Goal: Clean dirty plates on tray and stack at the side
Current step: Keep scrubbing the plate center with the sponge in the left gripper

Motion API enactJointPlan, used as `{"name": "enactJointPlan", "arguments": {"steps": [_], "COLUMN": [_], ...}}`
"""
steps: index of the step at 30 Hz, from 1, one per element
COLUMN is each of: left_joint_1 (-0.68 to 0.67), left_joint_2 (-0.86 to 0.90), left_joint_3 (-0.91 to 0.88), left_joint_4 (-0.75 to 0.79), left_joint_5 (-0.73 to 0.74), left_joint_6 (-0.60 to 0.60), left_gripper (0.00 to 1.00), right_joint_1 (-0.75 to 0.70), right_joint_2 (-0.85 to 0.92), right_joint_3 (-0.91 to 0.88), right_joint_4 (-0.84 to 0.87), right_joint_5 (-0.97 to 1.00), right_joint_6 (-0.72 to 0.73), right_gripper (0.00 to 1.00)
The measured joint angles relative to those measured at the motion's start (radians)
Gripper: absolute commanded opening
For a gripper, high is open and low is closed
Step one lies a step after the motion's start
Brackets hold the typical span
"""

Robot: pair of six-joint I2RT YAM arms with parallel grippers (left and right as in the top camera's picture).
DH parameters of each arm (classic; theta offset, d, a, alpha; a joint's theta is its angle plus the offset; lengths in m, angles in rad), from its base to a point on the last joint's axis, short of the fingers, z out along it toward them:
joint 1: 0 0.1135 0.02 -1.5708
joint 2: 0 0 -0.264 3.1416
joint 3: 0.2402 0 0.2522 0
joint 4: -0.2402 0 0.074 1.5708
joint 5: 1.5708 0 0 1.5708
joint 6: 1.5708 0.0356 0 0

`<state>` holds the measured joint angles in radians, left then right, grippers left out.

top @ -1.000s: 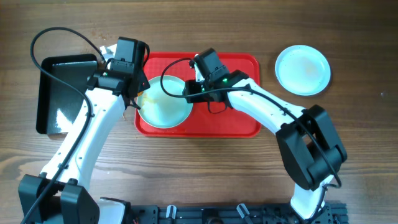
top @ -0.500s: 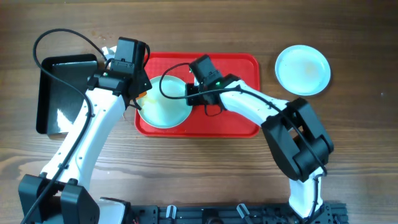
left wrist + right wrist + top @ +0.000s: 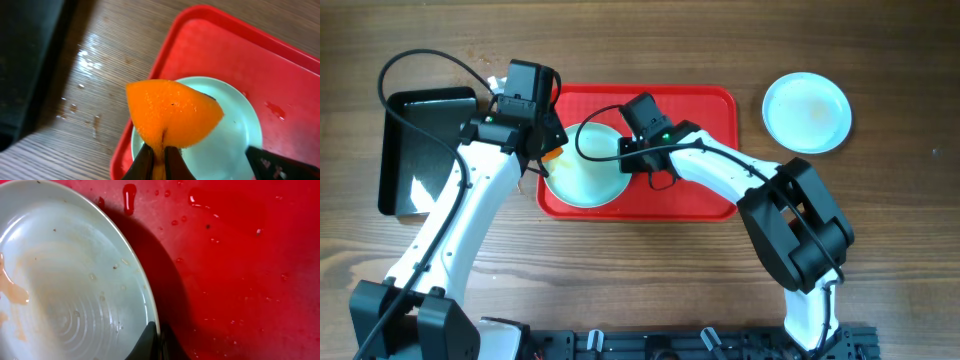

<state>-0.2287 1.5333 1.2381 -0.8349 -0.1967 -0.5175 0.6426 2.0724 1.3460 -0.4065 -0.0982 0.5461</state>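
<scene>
On the left part of the red tray (image 3: 700, 110) lies a pale mint plate (image 3: 585, 172) with orange smears (image 3: 12, 292) on its surface. My right gripper (image 3: 626, 158) is shut on this plate's right rim; in the right wrist view its fingers (image 3: 159, 332) pinch the rim of the plate (image 3: 75, 280), and a dark shadow lies under the edge. My left gripper (image 3: 546, 150) hovers over the plate's left edge, shut on an orange sponge (image 3: 172, 112) that hangs above the plate (image 3: 235, 145). A second plate (image 3: 807, 112) rests on the table right of the tray.
A glossy black tray (image 3: 420, 150) stands at the far left, flat on the table. Water drops dot the red tray (image 3: 240, 255) and the wood beside it (image 3: 85, 65). The right arm stretches across the tray's middle.
My right gripper has come down to the plate's rim and closed on it. The left gripper with the sponge has barely moved.
</scene>
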Motion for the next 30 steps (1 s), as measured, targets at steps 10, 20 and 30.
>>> {"name": "enactJointPlan", "arguments": {"steps": [10, 20, 30], "left_joint_1": [-0.050, -0.132, -0.158], "left_joint_2": [0.023, 0.207, 0.310], "left_joint_3": [-0.104, -0.137, -0.137], "left_joint_4": [0.131, 0.264, 0.301], "left_joint_5": [0.127, 0.170, 0.174], "left_joint_6": [-0.002, -0.005, -0.005], "left_gripper": [0.04, 0.04, 0.04], "right_joint_1": [-0.028, -0.035, -0.037], "right_joint_2": [0.000, 0.000, 0.000], "right_joint_3": [0.069, 0.085, 0.085], "right_joint_4": [-0.206, -0.264, -0.263], "right_joint_5": [0.055, 0.116, 0.126], "right_joint_6": [-0.036, -0.077, -0.080], "right_gripper": [0.04, 0.04, 0.04]}}
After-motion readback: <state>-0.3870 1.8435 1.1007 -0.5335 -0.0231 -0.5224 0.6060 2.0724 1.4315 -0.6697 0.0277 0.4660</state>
